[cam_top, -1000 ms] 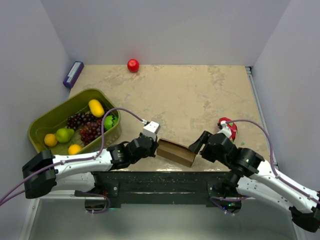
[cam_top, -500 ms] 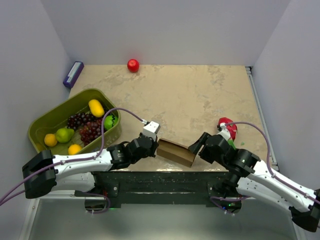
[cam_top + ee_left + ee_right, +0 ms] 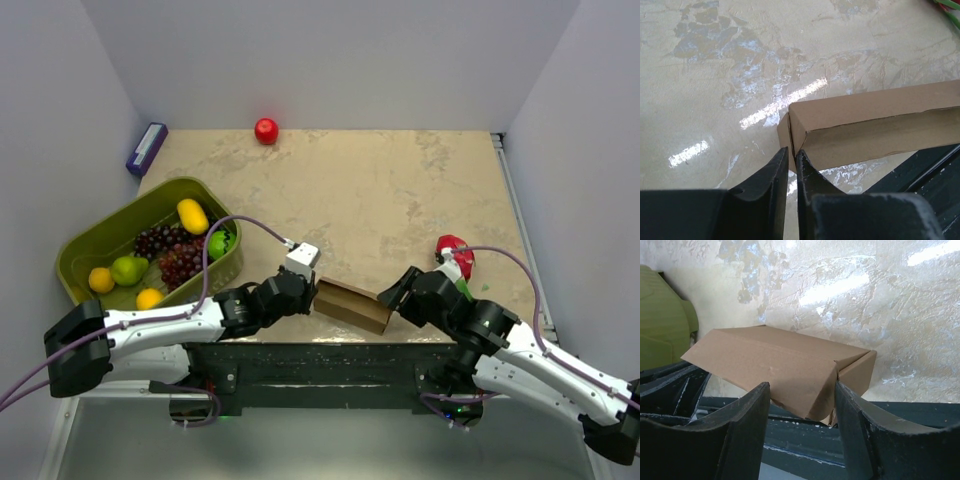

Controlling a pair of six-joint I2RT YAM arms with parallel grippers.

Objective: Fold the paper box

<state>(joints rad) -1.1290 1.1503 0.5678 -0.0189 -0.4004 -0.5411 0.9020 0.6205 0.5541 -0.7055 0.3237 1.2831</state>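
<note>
Cardboard first: your paper box lies at the table's near edge, between both arms. Your left gripper shows only a slit at the left end flap; whether it pinches is unclear. Your right gripper straddles the right end, fingers wide. Squeeze unevenly and the box may buckle or slide off the edge. Beyond are the glossy marbled table, the fruit basket on the left, and pale walls.

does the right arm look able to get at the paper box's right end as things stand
Probably yes: the right gripper hangs open right at the end of the paper box, a finger on each side in the wrist view, the box's end in between.
</note>
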